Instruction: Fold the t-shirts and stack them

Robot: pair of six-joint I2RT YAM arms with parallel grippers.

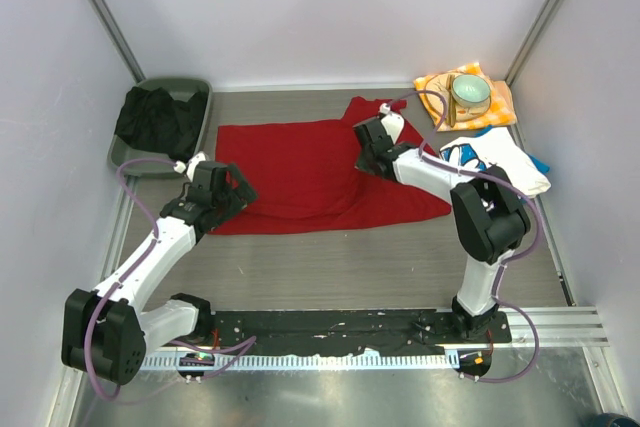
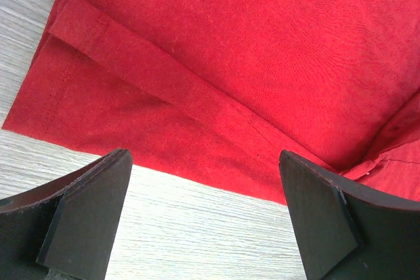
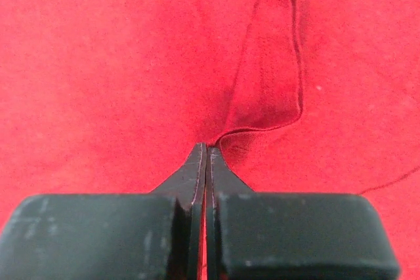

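Observation:
The red t-shirt (image 1: 300,172) lies spread flat across the middle of the table. My right gripper (image 1: 362,152) is over its right part and shut on a pinched fold of the red cloth (image 3: 269,83); its jaws (image 3: 207,152) meet with cloth between them. My left gripper (image 1: 238,192) is open and empty at the shirt's front left edge; in the left wrist view (image 2: 203,165) it straddles the hem (image 2: 131,136) above bare table. The white printed t-shirt (image 1: 490,159), with blue cloth (image 1: 540,163) under it, lies folded at the right.
A grey tray (image 1: 200,87) holding a black cloth (image 1: 150,119) stands at the back left. An orange-yellow cloth (image 1: 503,107) with a bowl (image 1: 470,93) sits at the back right. White walls close in three sides.

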